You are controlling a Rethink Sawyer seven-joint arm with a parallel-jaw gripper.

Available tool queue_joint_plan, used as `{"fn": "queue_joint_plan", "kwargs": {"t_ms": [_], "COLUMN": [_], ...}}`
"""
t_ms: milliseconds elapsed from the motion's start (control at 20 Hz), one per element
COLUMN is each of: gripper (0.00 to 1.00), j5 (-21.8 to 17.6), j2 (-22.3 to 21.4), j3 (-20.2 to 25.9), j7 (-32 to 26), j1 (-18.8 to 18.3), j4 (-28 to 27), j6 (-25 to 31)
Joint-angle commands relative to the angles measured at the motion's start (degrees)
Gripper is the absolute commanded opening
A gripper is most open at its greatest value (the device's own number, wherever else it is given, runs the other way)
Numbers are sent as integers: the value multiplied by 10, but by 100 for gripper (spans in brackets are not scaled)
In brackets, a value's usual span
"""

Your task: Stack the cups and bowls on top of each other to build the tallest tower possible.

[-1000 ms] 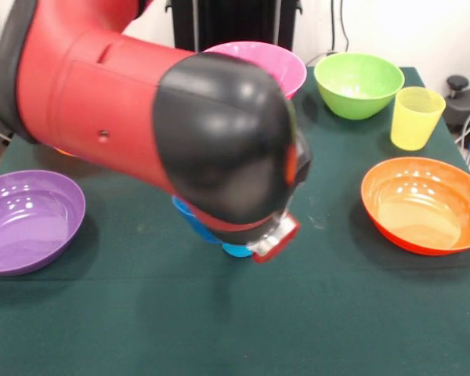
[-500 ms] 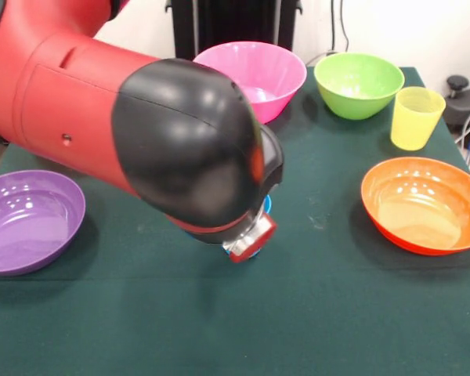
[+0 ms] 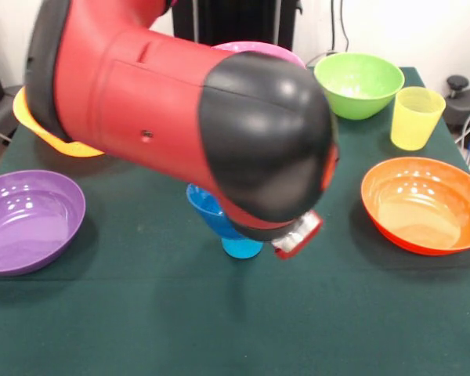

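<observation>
Purple bowl (image 3: 30, 219), orange bowl (image 3: 423, 205), yellow cup (image 3: 416, 117)

Cups and bowls spread over the green tabletop (image 3: 141, 313).

A blue bowl (image 3: 207, 210) sits on a light blue cup (image 3: 241, 247) at the middle, partly hidden. The purple bowl (image 3: 27, 220) lies at the left, the yellow-orange bowl (image 3: 43, 129) behind it. The orange bowl (image 3: 423, 204) lies at the right; the yellow cup (image 3: 415, 117) stands upright behind it, beside the green bowl (image 3: 358, 84). Only the rim of the pink bowl (image 3: 270, 52) shows.

Arm (image 3: 180, 117) swung right (viewer's side), uncovering blue cup (image 3: 219, 223) and yellow-orange bowl (image 3: 51, 129); pink bowl (image 3: 258, 48) mostly hidden.
</observation>
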Motion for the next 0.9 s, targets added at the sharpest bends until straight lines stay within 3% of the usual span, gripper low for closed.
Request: {"fn": "queue_joint_plan", "kwargs": {"t_ms": [50, 300, 900], "gripper": [0, 0, 0], "j5": [-15, 5, -70], "j2": [-17, -15, -57], "j3": [29, 10, 86], "j7": [79, 92, 60], "j1": [13, 10, 77], "j4": [27, 10, 113], "j6": [29, 29, 20]}}
